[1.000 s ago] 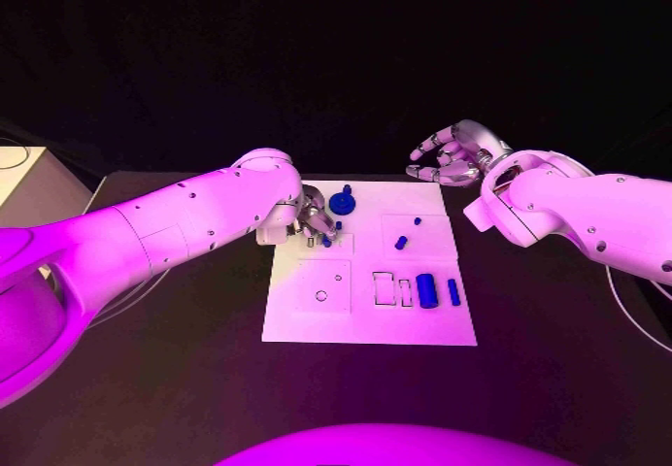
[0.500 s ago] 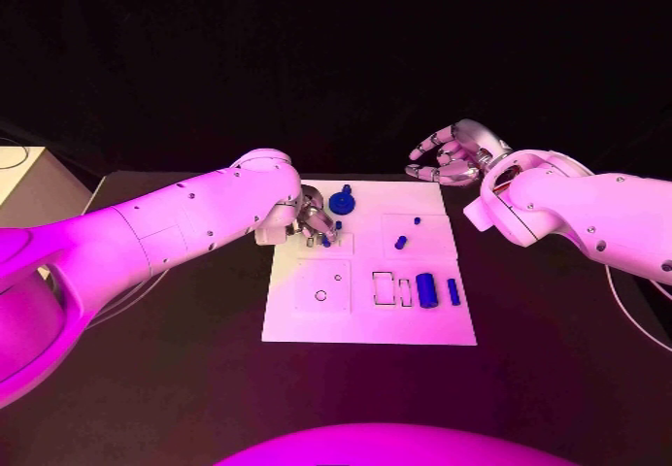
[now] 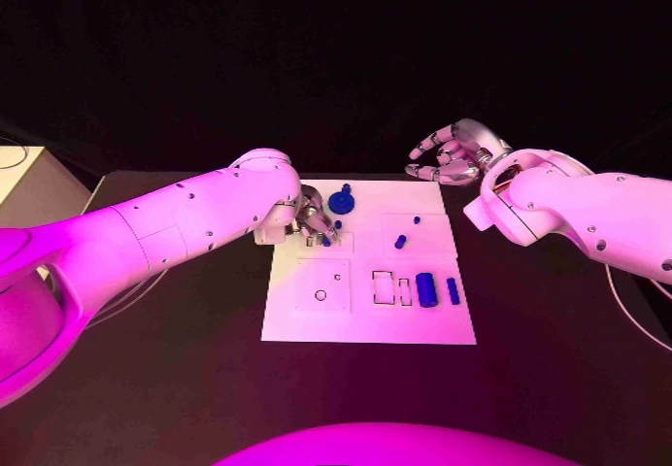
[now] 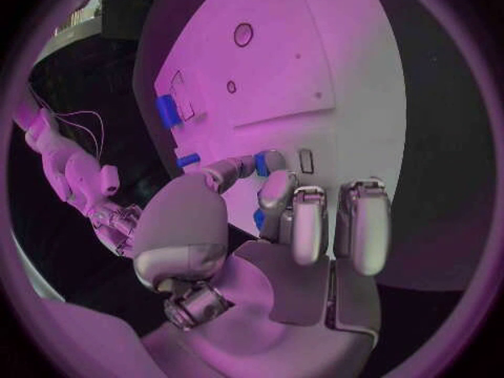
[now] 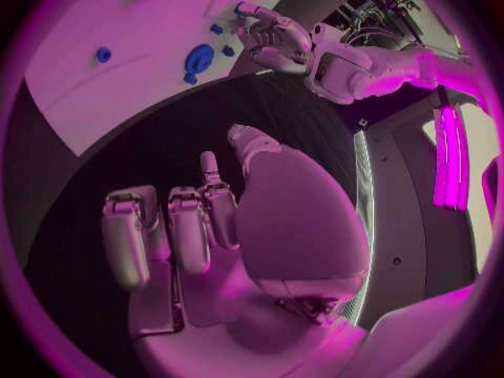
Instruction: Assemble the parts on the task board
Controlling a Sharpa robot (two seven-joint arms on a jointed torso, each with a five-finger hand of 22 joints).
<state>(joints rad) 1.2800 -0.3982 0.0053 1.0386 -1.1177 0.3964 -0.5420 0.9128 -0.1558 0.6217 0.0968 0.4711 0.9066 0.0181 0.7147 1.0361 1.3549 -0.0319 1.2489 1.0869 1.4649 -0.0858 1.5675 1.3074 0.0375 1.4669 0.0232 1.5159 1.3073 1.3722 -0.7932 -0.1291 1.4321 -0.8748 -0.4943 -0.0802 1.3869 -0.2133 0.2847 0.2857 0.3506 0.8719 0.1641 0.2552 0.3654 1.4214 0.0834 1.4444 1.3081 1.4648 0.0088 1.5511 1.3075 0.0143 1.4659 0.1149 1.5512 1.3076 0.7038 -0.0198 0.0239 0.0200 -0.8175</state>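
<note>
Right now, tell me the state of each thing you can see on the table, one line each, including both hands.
Left hand: over the board's far left corner, fingertips down among small blue parts; grip unclear.
Right hand: raised beyond the board's far right corner, holding nothing.
Task board: flat on the table.
Blue cylinder: lying on the board.
Blue gear: on the board.

The right hand (image 5: 210,227) hangs above the dark table (image 5: 210,118), fingers loosely curled and holding nothing. Nearer the robot lies the white task board (image 5: 95,17) with a blue gear (image 5: 198,58) and small blue pegs (image 5: 103,55). The left hand (image 5: 271,40) reaches over the board's edge.
</note>
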